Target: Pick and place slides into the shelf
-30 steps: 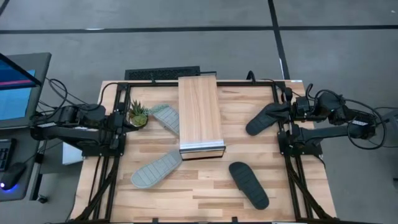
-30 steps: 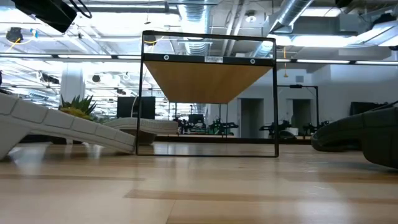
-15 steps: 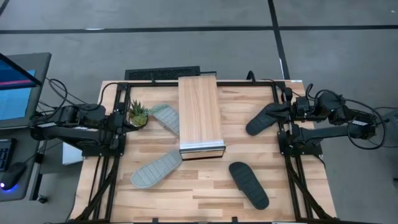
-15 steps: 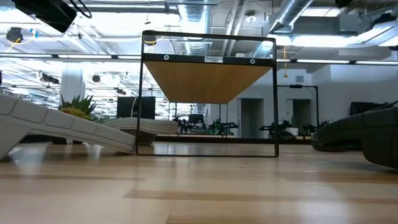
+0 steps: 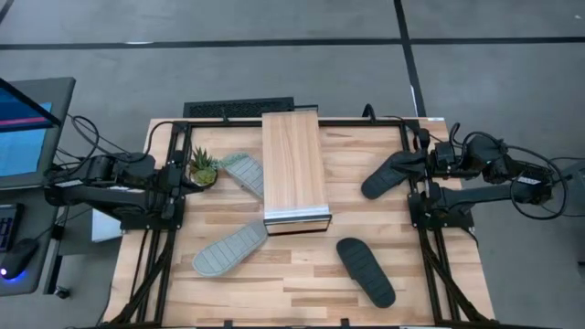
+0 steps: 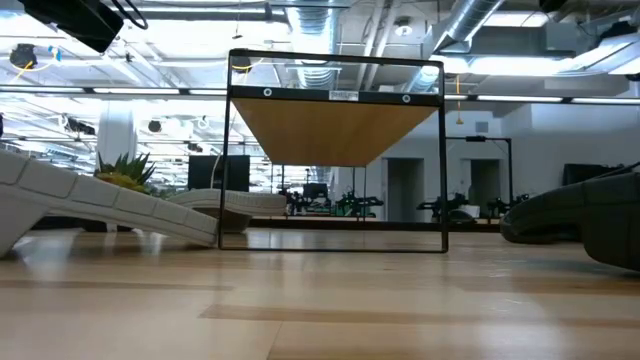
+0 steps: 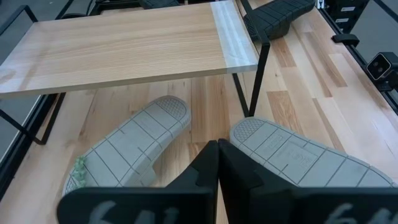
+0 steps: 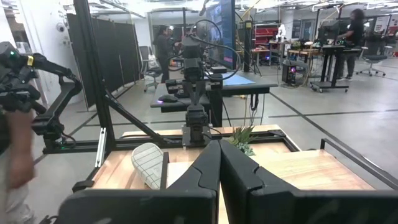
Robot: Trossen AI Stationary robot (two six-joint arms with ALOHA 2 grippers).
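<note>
The shelf (image 5: 292,169), a light-wood board on a black frame with a silvery front edge (image 5: 297,219), stands mid-table. Two pale grey-green slides lie sole up left of it. One (image 5: 242,172) has an end beneath the shelf's left side; the other (image 5: 228,249) lies nearer the front. One black slide (image 5: 391,174) lies at the right by my right arm, and another (image 5: 366,271) at the front right. My left gripper (image 7: 217,155) is shut and raised at the table's left edge. My right gripper (image 8: 219,155) is shut and raised at the right edge.
A small potted plant (image 5: 203,167) stands by the left arm's base. Black frame rails run along the table's left and right sides. A person's arm (image 8: 12,155) shows beyond the table in the right wrist view. Bare wood lies in front of the shelf (image 5: 292,283).
</note>
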